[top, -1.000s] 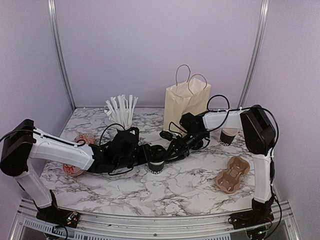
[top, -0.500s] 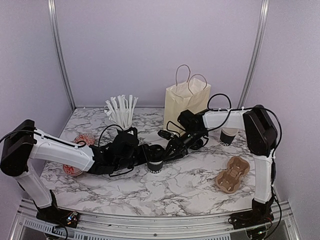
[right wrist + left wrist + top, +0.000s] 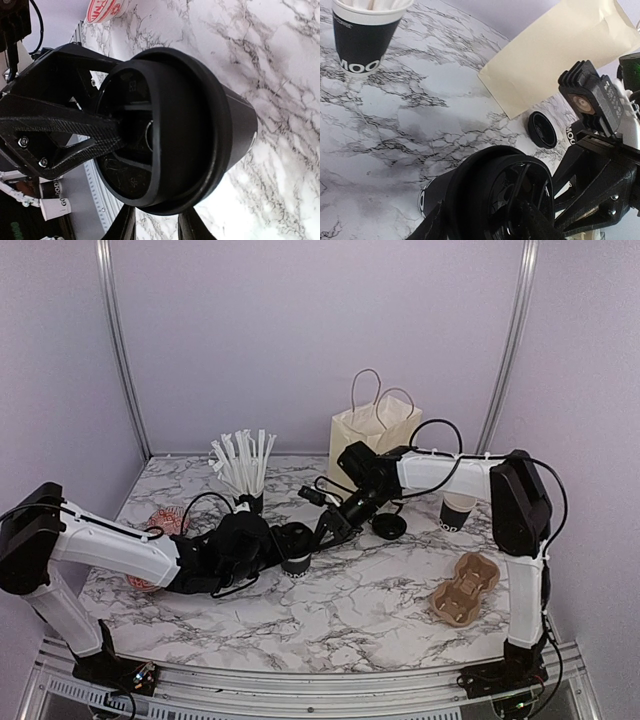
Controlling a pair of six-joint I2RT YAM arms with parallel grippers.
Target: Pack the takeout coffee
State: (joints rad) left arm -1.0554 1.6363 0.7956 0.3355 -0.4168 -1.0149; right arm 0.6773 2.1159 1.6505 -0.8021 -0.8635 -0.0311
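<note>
The takeout coffee (image 3: 296,564) is a black cup with white lettering, left of the table's middle. My left gripper (image 3: 283,560) is half open around its body (image 3: 431,196), which lies tilted between my fingers. A black lid (image 3: 485,190) sits on its mouth. My right gripper (image 3: 325,529) reaches in from the right. In the right wrist view its fingertips (image 3: 125,226) straddle the lid's rim (image 3: 190,135) and grip it. The left gripper's frame shows behind the lid there.
The cream paper bag (image 3: 372,443) stands at the back. A cup of white straws (image 3: 245,498) is back left. A loose black lid (image 3: 388,527), a second cup (image 3: 457,512) and a brown cup carrier (image 3: 465,587) are on the right. Red-and-white items (image 3: 163,522) lie left.
Both grippers have moved left and slightly back together, carrying the cup and lid with them. The loose lid near the bag is now uncovered.
</note>
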